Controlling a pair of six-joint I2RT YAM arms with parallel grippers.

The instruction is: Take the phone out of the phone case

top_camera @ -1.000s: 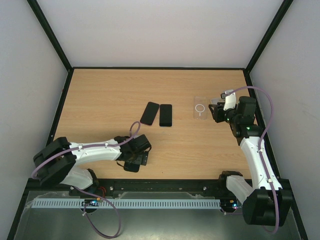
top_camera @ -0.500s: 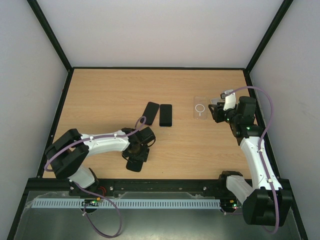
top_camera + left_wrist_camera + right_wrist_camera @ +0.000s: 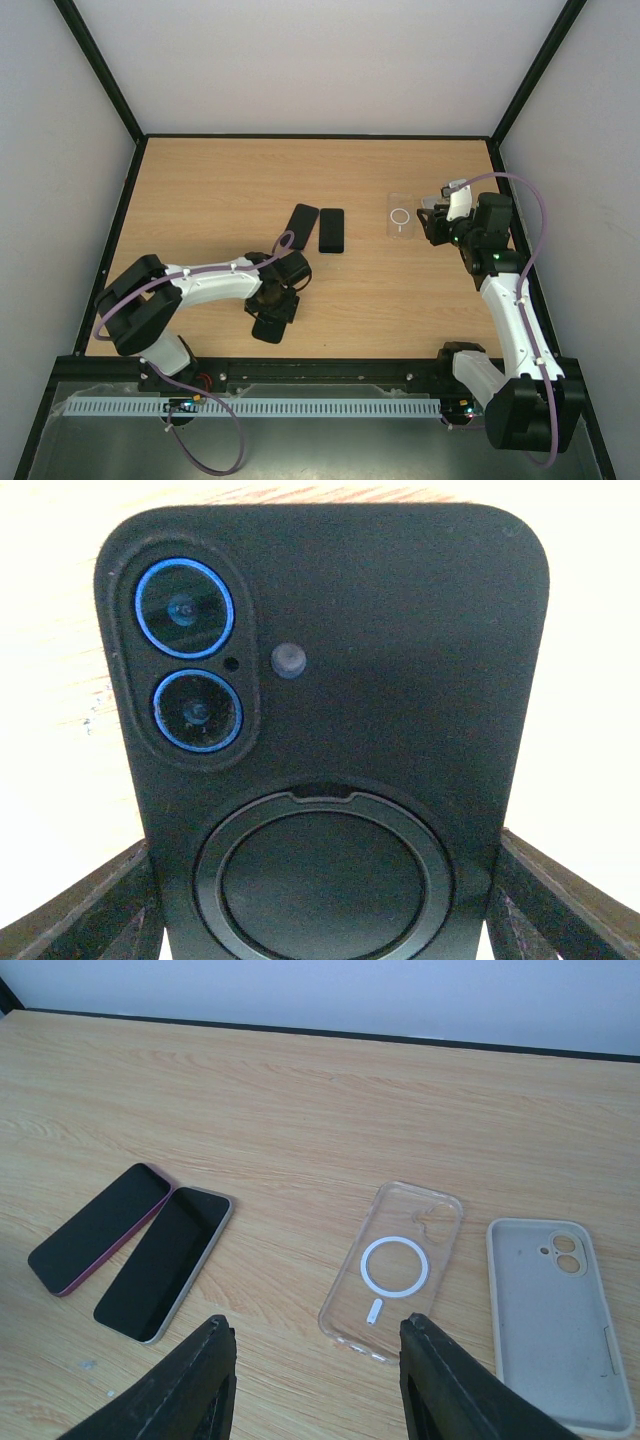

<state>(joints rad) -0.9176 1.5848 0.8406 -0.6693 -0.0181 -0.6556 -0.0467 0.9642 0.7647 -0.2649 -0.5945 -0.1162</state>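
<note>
Cased phone (image 3: 330,680), black, back facing my left wrist camera, sits near the front edge of the surface (image 3: 200,190). Left claw (image 3: 322,855) clamped on its two long edges. Right claw (image 3: 315,1380) stands apart and holds nothing, above a clear case (image 3: 395,1265) and a grey case (image 3: 555,1320). Two bare phones (image 3: 165,1263) are mid-surface.

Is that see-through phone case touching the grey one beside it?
Apart. The right wrist view shows a strip of bare table between the clear case and the grey case.

The left fingers (image 3: 90,910) have closed onto the cased phone (image 3: 330,730).
</note>
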